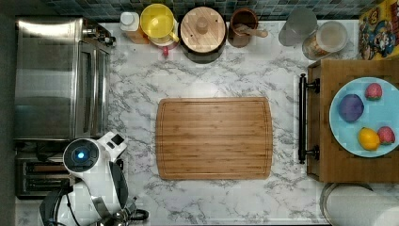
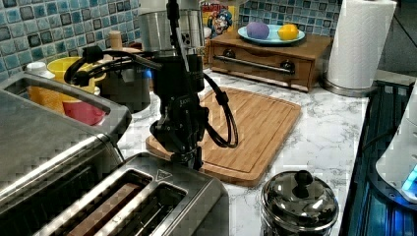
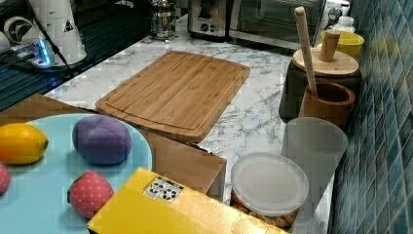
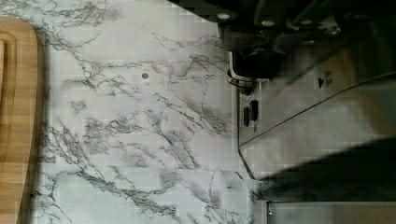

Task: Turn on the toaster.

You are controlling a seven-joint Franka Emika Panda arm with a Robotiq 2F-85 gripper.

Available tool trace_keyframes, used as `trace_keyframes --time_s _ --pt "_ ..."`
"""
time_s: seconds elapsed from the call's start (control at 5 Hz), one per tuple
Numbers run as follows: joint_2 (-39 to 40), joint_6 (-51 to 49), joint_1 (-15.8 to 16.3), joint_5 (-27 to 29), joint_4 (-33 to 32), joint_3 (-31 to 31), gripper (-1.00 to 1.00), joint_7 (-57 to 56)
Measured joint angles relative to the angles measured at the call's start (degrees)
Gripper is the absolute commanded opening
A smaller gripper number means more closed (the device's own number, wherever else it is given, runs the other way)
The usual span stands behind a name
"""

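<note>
Top view puts the toaster (image 1: 33, 176) at the top view's lower left, right next to the big toaster oven (image 1: 56, 77), and most of it hides under your arm. Its two long slots run across the top view, left to right, so the end with the lever faces the cutting board (image 1: 214, 139).

Look at the left view. Your gripper (image 2: 189, 160) hangs at that same end of the toaster (image 2: 147, 201), just over the top corner, close to the little triangle mark. The fingers are all but pinched together, and they look like one dark lump. They hold nothing that you can see.

Wrist view looks straight down the end of the toaster (image 4: 317, 121). The black lever (image 4: 250, 63) sticks out from the steel wall, right under the dark gripper parts. It is hard to say if they touch yet.

So the lever sits below the fingers and a tiny bit out toward the cutting board. I think the next move is a push straight down along that end wall. Stay over the lever, or the fingers may land on the steel top and slip off
</note>
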Motion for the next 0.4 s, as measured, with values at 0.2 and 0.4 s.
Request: trace_keyframes --time_s 0.2,0.4 --pt "0.0 0.08 -0.42 0.0 0.0 0.5 -1.0 0.0" --pt "0.01 0.48 -0.56 -0.01 -0.11 0.71 -1.0 0.0"
